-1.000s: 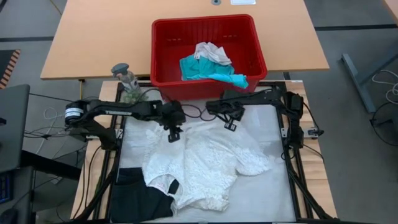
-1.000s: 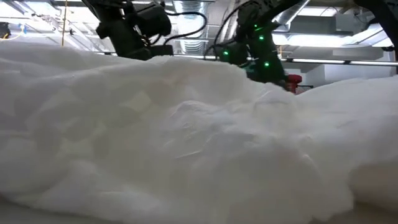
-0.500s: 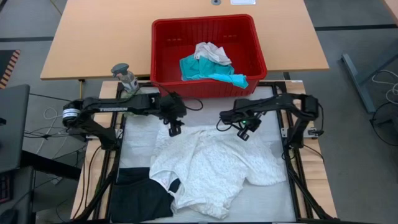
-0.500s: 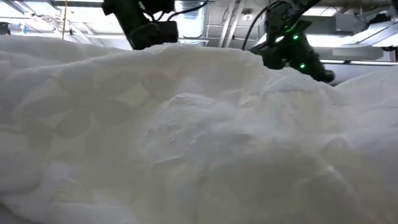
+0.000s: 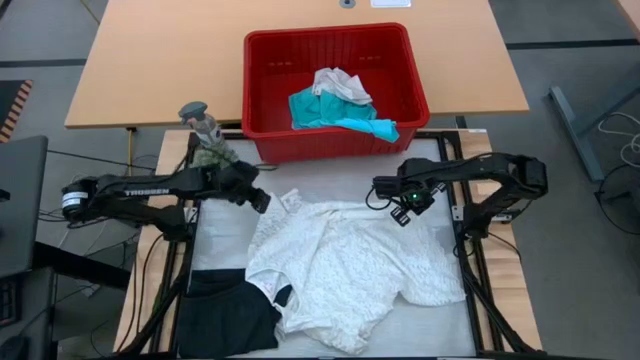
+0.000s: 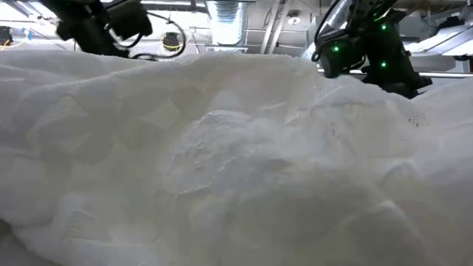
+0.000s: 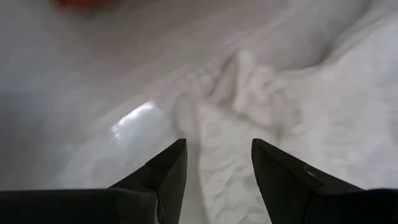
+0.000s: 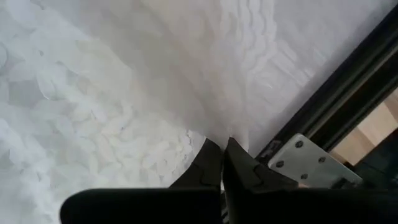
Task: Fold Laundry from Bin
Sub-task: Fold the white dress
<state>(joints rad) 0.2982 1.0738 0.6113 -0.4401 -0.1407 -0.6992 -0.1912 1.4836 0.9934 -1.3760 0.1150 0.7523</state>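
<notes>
Nearest, at the mat's left corner, lies the soft black cloth (image 5: pixel 225 312). Beside it the white lacy cloth (image 5: pixel 345 265) is spread out, bumpy and crumpled. It looks like the smoothing step, before folding. The left gripper (image 5: pixel 257 199) sits at its far left corner, fingers apart, holding nothing. The right gripper (image 5: pixel 403 211) pinches the far right edge tight. Next, pull both corners flat. Farthest, the red bin (image 5: pixel 262 95) holds teal cloth (image 5: pixel 330 113).
</notes>
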